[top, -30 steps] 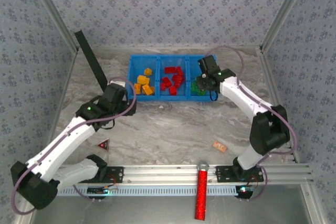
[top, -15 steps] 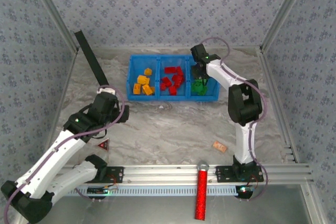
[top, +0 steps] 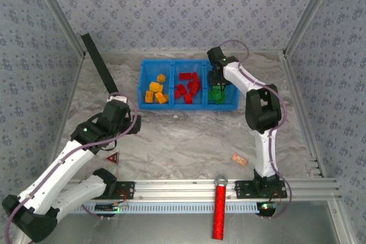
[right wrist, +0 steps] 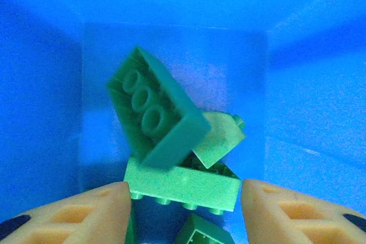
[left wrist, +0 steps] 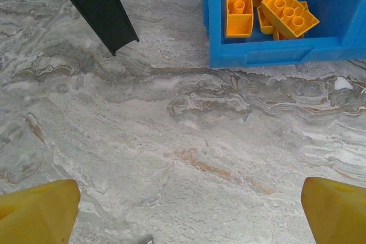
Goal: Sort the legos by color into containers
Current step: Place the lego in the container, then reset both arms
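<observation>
Update, top view: right hand [top: 218, 82] hangs over the right compartment of the containers [top: 171, 107]. Left hand [top: 128, 121] has pulled back from the bin, over the table [top: 189, 135]. Legos [top: 187, 87] lie yellow left, red middle, green right.

Left wrist: fingers spread wide, nothing held, yellow bricks [left wrist: 269, 10] in the compartment ahead.

Right wrist: fingers have just parted, grip released. Green brick [right wrist: 157, 115] lies tilted on the green pile, free of the pads. Reads as a finished drop, so the sort is likely near done.
</observation>
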Tool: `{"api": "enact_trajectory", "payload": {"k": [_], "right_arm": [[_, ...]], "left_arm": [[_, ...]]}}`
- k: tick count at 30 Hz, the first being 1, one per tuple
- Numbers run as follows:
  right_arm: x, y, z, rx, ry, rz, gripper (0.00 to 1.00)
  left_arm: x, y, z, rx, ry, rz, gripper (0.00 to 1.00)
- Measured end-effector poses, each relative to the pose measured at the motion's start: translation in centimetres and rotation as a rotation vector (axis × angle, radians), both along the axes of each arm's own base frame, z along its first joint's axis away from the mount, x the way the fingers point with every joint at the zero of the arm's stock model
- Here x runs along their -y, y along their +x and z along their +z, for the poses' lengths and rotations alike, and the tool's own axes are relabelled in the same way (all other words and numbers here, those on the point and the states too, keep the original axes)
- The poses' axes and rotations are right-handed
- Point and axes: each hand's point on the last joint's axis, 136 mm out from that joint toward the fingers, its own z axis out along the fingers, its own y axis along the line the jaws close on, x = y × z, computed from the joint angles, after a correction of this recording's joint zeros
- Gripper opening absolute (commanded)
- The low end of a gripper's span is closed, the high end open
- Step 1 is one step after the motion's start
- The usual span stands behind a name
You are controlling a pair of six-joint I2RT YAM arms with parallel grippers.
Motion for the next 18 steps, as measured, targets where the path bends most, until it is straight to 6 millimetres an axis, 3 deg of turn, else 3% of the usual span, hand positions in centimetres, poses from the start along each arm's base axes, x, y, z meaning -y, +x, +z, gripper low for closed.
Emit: {"api": "enact_trajectory", "payload": {"k": [4, 6, 9, 12, 15, 18], "right_arm": [[0.1, -0.8, 3.1, 0.048, 0.011, 0.024, 0.81], [0.2, -1.7, 5.8, 0.099, 0.023, 0.044, 0.94], [0.6, -3.6, 10.1, 0.196, 0.043, 0.070, 0.96], [1.5, -6.1, 13.1, 0.279, 0.056, 0.077, 0.97], [3.1, -8.9, 13.2, 0.322, 0.051, 0.067, 0.97], [5.3, -11.4, 10.4, 0.302, 0.044, 0.025, 0.97]], "left_arm": [[-0.6, 0.6, 0.4, 0.038, 0.022, 0.033, 0.99], [-1.2, 1.1, 0.5, 0.068, 0.045, 0.068, 0.99], [-3.3, 2.1, 0.5, 0.120, 0.092, 0.171, 0.99], [-5.5, 3.6, -0.2, 0.169, 0.162, 0.285, 0.99], [-7.3, 5.1, -2.2, 0.165, 0.222, 0.371, 0.99], [-9.0, 6.9, -4.6, 0.166, 0.270, 0.435, 0.99]]}}
